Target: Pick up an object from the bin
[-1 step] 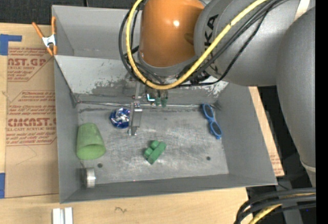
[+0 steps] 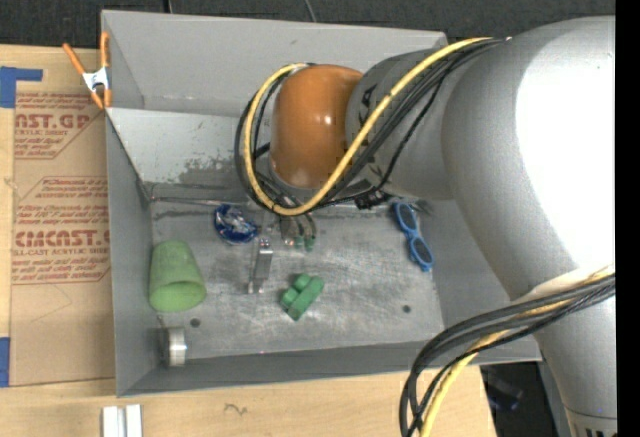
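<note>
At the near left corner of the bin [image 2: 130,225]: a small silver cylinder [image 2: 175,347], close to the near wall. Just beyond, along the left wall, a pale green cup [image 2: 176,277]. Out toward the middle of the floor, a small green block [image 2: 300,294] of stepped shape. Straight beyond that, the gripper [image 2: 281,253], hanging low under the orange wrist cover, fingers [image 2: 262,265] apart as far as can be made out, with only bare metal floor in the gap. Further on, toward the far wall, a small blue and white thing [image 2: 235,223], just to the left-wall side of the fingers. Off near the right wall, a pair of blue glasses [image 2: 413,237].

Most likely trouble: closing here and catching nothing, with no thing in the gap. Also possible: shoving the green block toward the near wall with a fingertip if slid across without lifting first. Or pinching just one corner of the stepped shape and losing hold on the way up. Blue and white thing close enough to be knocked aside or half-caught.

Green block, judged the nearest candidate: just on the near side of the fingers, close but apart from both, outside the gap. Probably calls for a short shift toward the near wall before closing.
</note>
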Available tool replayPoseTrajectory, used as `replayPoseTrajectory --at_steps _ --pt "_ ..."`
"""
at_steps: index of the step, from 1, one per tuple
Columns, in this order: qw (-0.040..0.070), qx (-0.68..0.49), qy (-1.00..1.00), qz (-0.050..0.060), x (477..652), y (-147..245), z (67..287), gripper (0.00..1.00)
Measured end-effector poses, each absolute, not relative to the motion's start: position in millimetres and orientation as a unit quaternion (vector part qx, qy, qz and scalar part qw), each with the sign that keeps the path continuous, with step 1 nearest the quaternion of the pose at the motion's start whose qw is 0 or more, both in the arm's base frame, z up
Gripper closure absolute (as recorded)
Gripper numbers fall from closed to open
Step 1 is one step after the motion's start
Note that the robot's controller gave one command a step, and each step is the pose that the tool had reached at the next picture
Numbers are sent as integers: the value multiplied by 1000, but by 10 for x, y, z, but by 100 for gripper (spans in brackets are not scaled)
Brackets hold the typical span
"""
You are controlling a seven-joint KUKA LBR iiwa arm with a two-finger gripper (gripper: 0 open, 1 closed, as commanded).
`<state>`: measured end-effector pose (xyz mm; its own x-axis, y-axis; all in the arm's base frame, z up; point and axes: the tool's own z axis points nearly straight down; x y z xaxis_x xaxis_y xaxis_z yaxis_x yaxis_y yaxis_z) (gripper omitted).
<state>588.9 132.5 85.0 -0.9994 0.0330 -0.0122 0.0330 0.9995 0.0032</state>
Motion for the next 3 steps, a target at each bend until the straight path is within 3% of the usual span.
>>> replayPoseTrajectory --at_steps 1,2,3 --pt "9 57 998 3 5939 1333 758 0" --pt "13 58 998 5 5958 1346 778 100" --pt "11 30 999 5 5961 1244 775 100"
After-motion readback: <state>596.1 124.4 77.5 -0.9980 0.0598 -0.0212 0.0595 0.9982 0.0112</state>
